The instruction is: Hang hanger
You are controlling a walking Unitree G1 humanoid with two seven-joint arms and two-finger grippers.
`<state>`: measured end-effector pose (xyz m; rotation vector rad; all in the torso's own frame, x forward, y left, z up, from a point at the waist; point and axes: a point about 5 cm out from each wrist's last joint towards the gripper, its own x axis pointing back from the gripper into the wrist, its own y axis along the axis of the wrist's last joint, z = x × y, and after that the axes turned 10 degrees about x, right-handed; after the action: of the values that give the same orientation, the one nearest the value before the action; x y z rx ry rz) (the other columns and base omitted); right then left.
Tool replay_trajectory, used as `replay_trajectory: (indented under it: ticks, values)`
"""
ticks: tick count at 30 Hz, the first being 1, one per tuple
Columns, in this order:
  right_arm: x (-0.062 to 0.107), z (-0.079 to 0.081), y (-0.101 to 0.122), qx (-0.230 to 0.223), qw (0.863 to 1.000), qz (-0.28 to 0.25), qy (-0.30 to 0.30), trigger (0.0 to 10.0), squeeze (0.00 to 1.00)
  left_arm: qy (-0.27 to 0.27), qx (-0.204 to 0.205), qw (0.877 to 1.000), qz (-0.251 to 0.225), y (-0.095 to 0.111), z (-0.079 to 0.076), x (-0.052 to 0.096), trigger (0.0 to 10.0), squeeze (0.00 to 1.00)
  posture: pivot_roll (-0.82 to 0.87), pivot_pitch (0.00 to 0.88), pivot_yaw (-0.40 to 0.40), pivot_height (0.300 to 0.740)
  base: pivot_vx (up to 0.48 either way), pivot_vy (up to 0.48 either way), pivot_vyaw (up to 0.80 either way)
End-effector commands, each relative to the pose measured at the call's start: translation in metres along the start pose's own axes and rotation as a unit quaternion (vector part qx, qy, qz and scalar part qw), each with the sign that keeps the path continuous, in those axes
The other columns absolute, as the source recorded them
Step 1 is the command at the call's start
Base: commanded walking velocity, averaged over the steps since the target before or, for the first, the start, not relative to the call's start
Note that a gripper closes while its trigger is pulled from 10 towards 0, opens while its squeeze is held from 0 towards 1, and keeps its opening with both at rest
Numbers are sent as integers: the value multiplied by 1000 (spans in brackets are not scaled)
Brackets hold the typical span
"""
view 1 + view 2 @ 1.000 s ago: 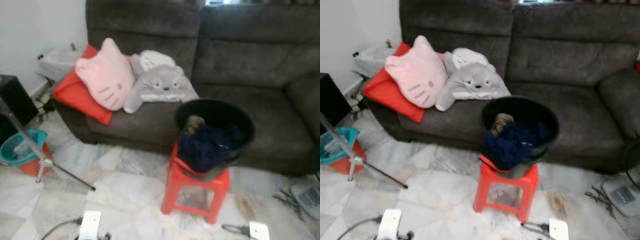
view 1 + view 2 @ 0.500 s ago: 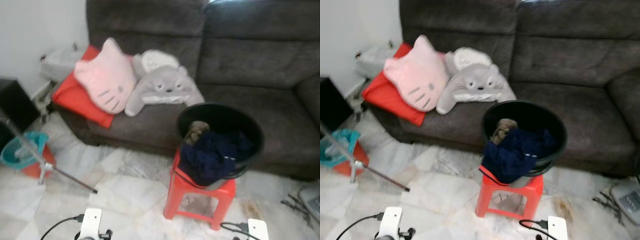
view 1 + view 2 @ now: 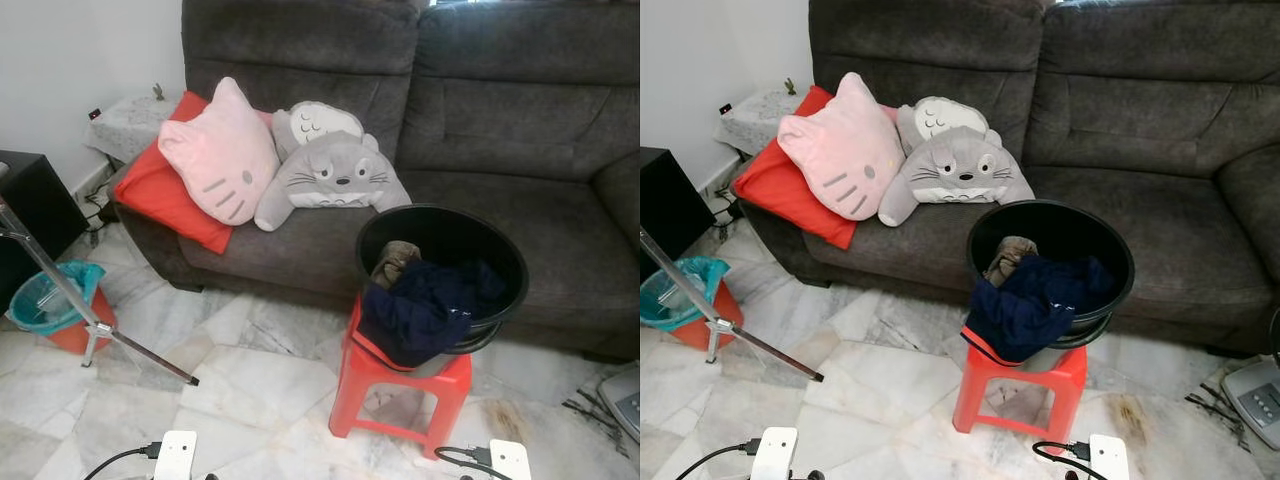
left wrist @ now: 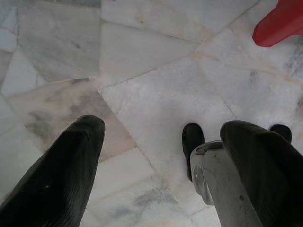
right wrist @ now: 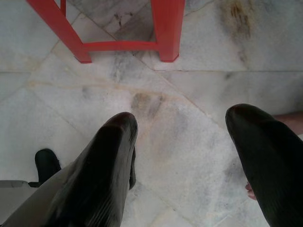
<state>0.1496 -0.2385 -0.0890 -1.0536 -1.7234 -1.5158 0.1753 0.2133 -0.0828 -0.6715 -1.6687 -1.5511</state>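
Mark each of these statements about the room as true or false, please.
1. The black tub stands on a red stool. True.
2. The tub is empty. False: dark blue clothes lie in it and hang over its rim.
3. A pink cat cushion leans on the sofa. True.
4. The left gripper holds a hanger. False: its jaws are open over bare marble floor.
5. The right gripper is shut. False: its jaws are open.

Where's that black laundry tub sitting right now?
The black tub sits on a red plastic stool on the marble floor, right of centre in the head views, just in front of the grey sofa, with dark blue clothes spilling over its rim.
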Motion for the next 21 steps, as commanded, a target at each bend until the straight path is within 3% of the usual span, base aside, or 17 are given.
replay_trajectory:
  ticks: [1, 12, 14, 17, 21]
  values:
    - [0, 0, -1, -2, 1000, 2, -1, 10000, 0, 2, -2, 1000, 5, -1, 1, 0, 10000, 0, -1, 0, 7, 740, 0, 0, 0]
    - [0, 0, -1, -1, 1000, 2, 0, 10000, 0, 1, -3, 1000, 5, -1, 1, 0, 10000, 0, -1, 0, 7, 740, 0, 0, 0]
    - [2, 7, 17, 94, 990, -96, 44, 10000, 0, -4, -25, 1000, 15, -7, 1, 1, 10000, 0, -14, 0, 19, 740, 0, 0, 0]
    - [2, 7, 15, 87, 992, -84, 45, 10000, 0, -3, -24, 1000, 13, -5, 2, 1, 10000, 0, -11, 0, 19, 740, 0, 0, 0]
    - [1, 7, 9, 38, 996, -65, 39, 10000, 0, -3, -23, 1000, 10, -3, 3, 1, 10000, 0, -7, 0, 20, 740, 0, 0, 0]
